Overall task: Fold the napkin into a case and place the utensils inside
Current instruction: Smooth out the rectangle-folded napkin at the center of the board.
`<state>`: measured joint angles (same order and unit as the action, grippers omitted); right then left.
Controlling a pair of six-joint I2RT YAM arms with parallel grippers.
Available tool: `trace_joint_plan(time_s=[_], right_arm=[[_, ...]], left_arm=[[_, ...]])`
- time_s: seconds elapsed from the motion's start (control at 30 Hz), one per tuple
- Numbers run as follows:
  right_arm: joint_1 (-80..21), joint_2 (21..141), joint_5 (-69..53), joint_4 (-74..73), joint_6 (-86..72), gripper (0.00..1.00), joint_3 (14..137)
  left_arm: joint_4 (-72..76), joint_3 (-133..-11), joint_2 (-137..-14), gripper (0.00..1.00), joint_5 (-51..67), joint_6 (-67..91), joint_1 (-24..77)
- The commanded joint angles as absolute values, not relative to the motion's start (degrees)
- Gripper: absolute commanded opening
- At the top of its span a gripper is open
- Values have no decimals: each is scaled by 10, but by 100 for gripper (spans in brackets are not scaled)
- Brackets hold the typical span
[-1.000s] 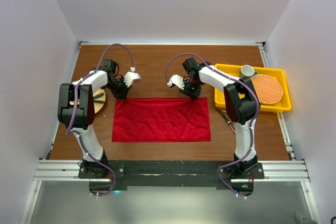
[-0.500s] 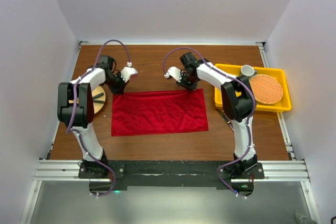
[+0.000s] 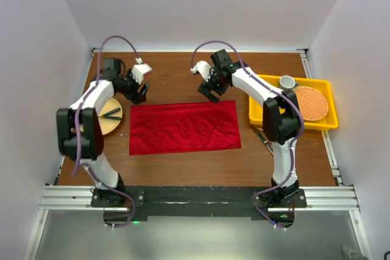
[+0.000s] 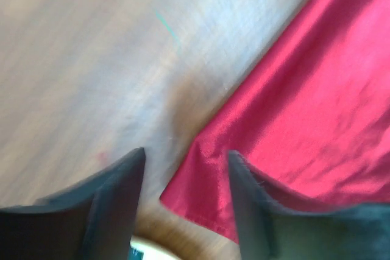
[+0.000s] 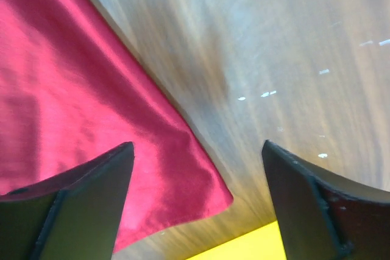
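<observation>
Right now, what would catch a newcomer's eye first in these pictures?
The deep-red napkin spread flat mid-table on the dark wood. The left arm and right arm hover at its far corners, jaws open and empty. At the right, a yellow tray holds a round orange mat.

Looks bright and evenly lit from above in the top view, sharp across the table (image 3: 183, 168), with only faint soft shadows. Smears with motion blur in both wrist views. Shows a satin sheen on the napkin (image 4: 317, 101), pale glare on the wood, and dark, out-of-focus fingers (image 5: 67, 205) along the bottom edge.
</observation>
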<state>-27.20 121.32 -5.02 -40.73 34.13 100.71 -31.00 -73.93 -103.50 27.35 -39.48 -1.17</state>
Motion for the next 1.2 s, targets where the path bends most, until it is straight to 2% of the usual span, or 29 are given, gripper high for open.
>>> trace_joint_plan(time_s=[0.0, 0.03, 0.1, 0.2, 0.23, 0.3, 0.4, 0.67, 0.93, 1.17], right_arm=[[-268, 1117, -133, -380, 227, 98, 1059], [-269, 1106, -149, -372, 174, 98, 1056], [-269, 1097, -203, -344, 116, 98, 1046], [-269, 1083, -262, -262, -38, 98, 996], [-269, 1078, -276, -231, -117, 98, 973], [-269, 1065, -306, -109, -195, 98, 893], [-271, 1077, -316, -28, -300, 98, 847], [-276, 1167, -359, 13, -381, 98, 866], [-276, 1216, -408, 50, -435, 98, 843], [-258, 1256, -420, 45, -420, 98, 824]], left_arm=[[-157, -686, -886, 84, 349, -244, -18], [-129, -649, -870, 100, 371, -175, -18], [-22, -578, -822, 100, 374, -90, -17], [125, -484, -778, 100, 353, 144, -10], [170, -465, -772, 100, 351, 176, -5], [183, -434, -763, 100, 330, 236, 35], [225, -400, -767, 100, 287, 323, 75], [365, -379, -917, 100, 270, 549, 103], [459, -408, -1032, 100, 284, 621, 119], [565, -410, -1078, 100, 322, 673, 119]])
